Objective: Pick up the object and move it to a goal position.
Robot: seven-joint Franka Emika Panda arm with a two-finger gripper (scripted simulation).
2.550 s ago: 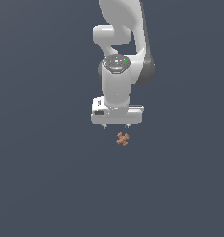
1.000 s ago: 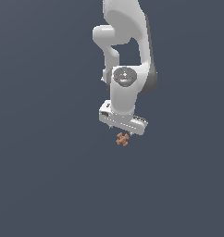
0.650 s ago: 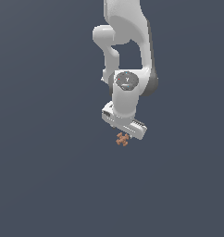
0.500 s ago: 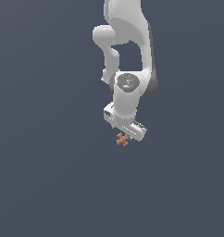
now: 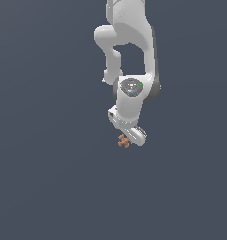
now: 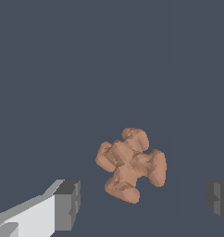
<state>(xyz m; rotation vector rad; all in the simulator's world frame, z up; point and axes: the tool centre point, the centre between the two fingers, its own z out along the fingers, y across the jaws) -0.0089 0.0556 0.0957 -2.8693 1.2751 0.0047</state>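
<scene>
The gripper (image 6: pixel 140 200) has dropped and tilted toward the object (image 6: pixel 131 164), jaws apart so the fingers can straddle it.

The white two-fingered gripper (image 5: pixel 129 137) drops lower and twists, its head now tilted and crowding right over the tiny orange-brown knobbly cross-shaped piece (image 5: pixel 123 141), which sits between the spread grey fingertips (image 6: pixel 67 205).

The white arm reaches down from above, its wrist tilted toward the exterior view's right. The gripper (image 6: pixel 142 199) points down with jaws spread wide apart, the dark pads (image 6: pixel 67 203) touching nothing.
</scene>
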